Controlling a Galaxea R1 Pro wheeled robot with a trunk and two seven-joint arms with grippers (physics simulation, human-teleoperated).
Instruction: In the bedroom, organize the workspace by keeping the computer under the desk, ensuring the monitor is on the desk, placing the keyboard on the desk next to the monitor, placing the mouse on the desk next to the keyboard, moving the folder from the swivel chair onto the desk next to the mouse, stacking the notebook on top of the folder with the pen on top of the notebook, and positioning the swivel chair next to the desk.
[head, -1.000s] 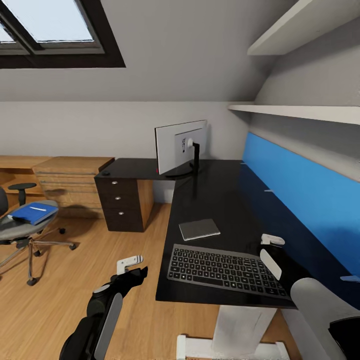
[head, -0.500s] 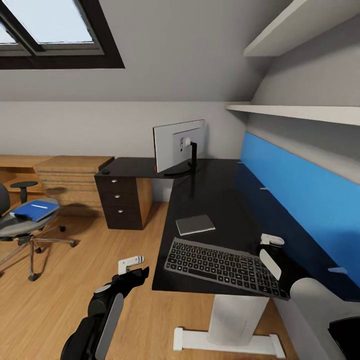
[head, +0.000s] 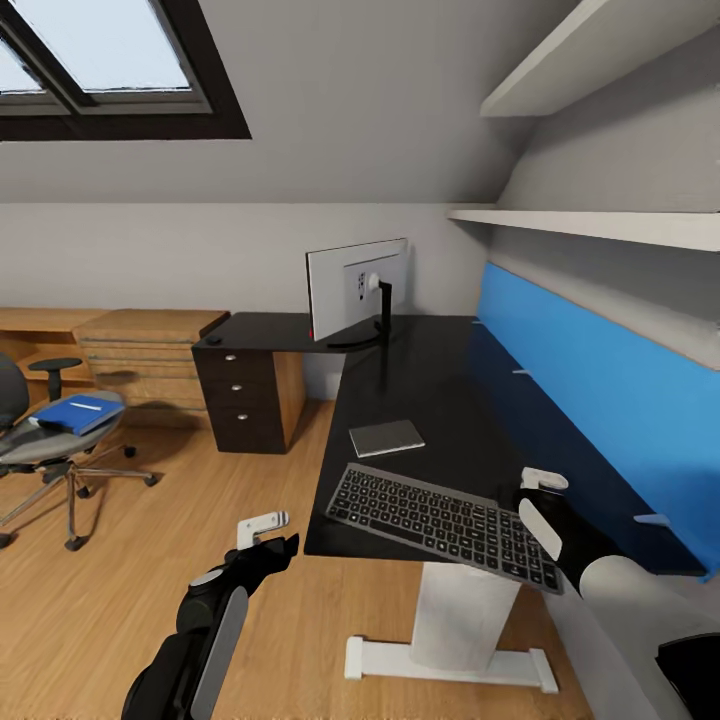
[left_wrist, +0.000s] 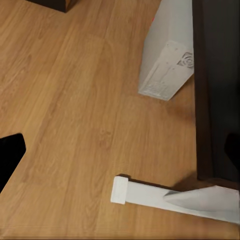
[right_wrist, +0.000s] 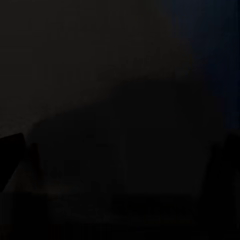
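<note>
The keyboard (head: 443, 519) lies on the desk (head: 430, 390), monitor (head: 356, 291) at 12 o'clock; right gripper (head: 541, 500) beside it, its opening I cannot tell.

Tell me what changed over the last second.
The camera shifted, so the robot moved. The keyboard stayed with the right hand at its right end while the desk slid beneath it; its near right corner now overhangs the desk's front edge. Monitor, grey notebook, folder on the swivel chair and left hand unchanged.
</note>
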